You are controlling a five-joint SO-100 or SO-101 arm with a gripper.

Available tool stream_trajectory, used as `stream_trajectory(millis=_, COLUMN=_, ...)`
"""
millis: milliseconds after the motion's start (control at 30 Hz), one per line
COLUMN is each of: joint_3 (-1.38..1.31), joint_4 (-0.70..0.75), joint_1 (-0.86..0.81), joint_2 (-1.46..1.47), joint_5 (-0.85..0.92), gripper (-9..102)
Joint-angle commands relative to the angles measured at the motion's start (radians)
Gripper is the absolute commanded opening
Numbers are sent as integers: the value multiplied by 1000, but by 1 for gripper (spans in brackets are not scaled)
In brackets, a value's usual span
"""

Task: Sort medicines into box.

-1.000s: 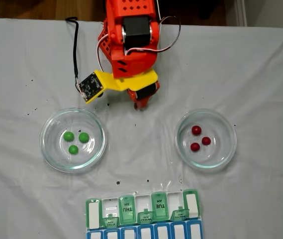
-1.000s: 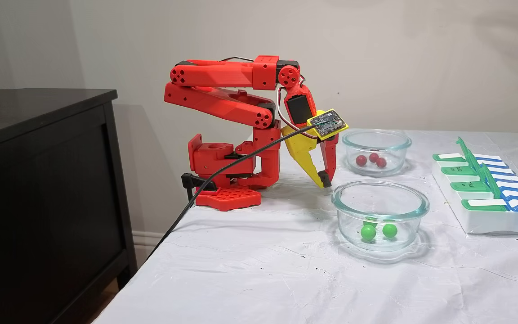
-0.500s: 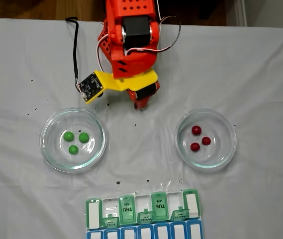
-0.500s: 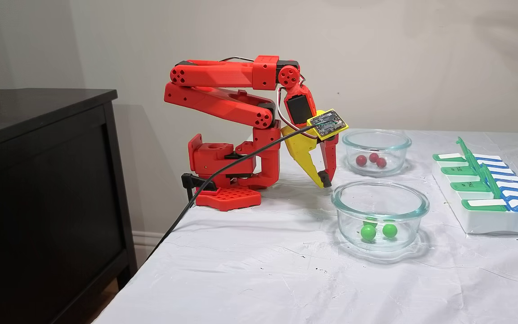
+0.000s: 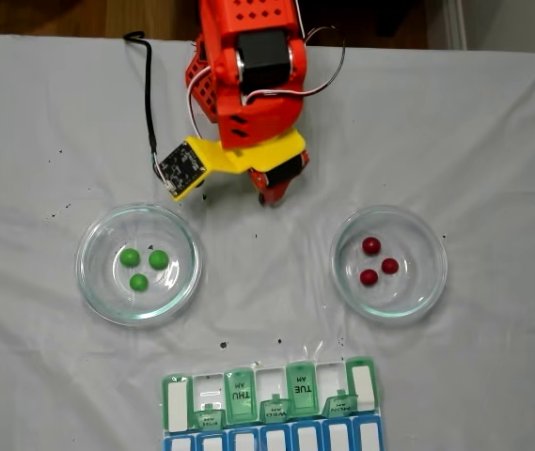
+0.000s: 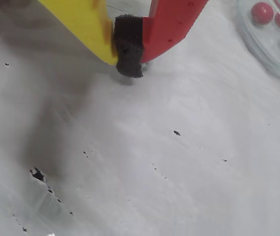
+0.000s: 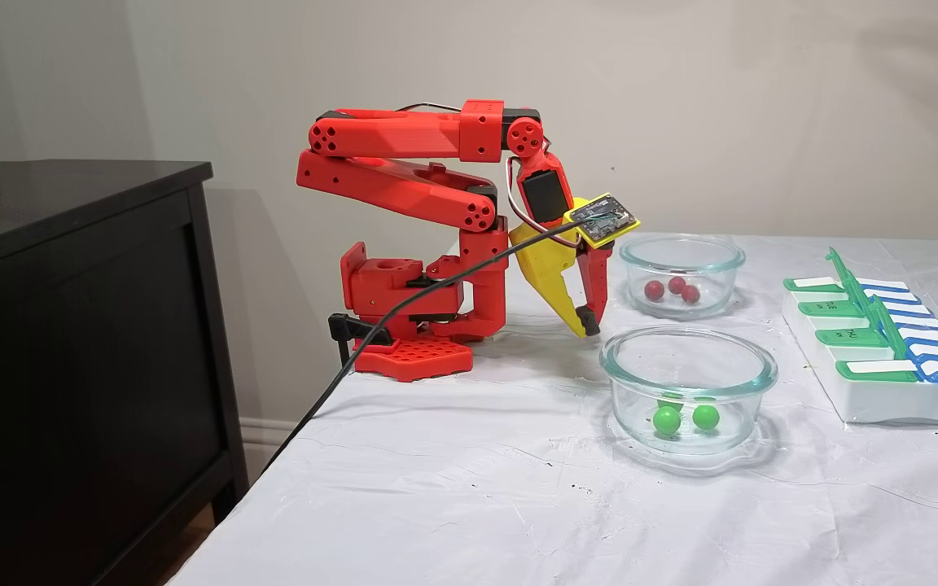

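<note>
My tool [image 6: 129,54] hung shut and empty just above the bench [image 5: 493,141], its yellow and red jaws pressed on the black foam pad at the tip; in a fixed view it sat between the two glass dishes and nearer my base. The three green medicines [image 5: 142,265] lay in one dish [image 5: 93,235], the three red ones [image 5: 378,263] in the other dish [image 5: 432,240]; the box [image 5: 248,399] waited at the bench's near edge with several green lids up, nothing sorted yet. I judged the risks plain: round pills could squirt from the foam or roll off; a low approach could knock a glass rim; an upright lid could snag my jaws. My arm [image 7: 404,171] was folded back over its base, wrist angled down.
</note>
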State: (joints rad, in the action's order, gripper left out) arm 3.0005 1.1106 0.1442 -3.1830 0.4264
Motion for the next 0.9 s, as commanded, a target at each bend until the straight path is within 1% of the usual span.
stream_trajectory(millis=0, joint_3=-75, joint_4=-51, joint_1=26, joint_2=-21, joint_5=-28, gripper=0)
stream_trajectory(millis=100, joint_3=-175, joint_4=-64, joint_1=61, joint_2=-21, joint_5=-38, gripper=0)
stream_trajectory(millis=233, joint_3=-374, joint_4=8, joint_1=141, joint_2=60, joint_5=-66, gripper=0)
stream_trajectory(millis=300, joint_3=-497, joint_4=26, joint_1=198, joint_2=169, joint_5=-104, gripper=0)
stream_trajectory(millis=467, joint_3=-862, joint_4=110, joint_1=258, joint_2=499, joint_5=-158, gripper=0)
stream_trajectory(millis=500, joint_3=-897, joint_4=110, joint_1=252, joint_2=522, joint_5=-169, gripper=0)
stream_trajectory(millis=567, joint_3=-969, joint_4=106, joint_1=324, joint_2=568, joint_5=-187, gripper=0)
stream_trajectory(millis=700, joint_3=-1072, joint_4=158, joint_1=439, joint_2=653, joint_5=-236, gripper=0)
stream_trajectory(millis=767, joint_3=-1063, joint_4=172, joint_1=503, joint_2=653, joint_5=-241, gripper=0)
stream_trajectory(millis=800, joint_3=-1020, joint_4=155, joint_1=505, joint_2=617, joint_5=-239, gripper=0)
stream_trajectory(millis=833, joint_3=-1002, joint_4=140, joint_1=554, joint_2=592, joint_5=-256, gripper=0)
stream_trajectory(millis=867, joint_3=-1055, joint_4=178, joint_1=571, joint_2=643, joint_5=-267, gripper=0)
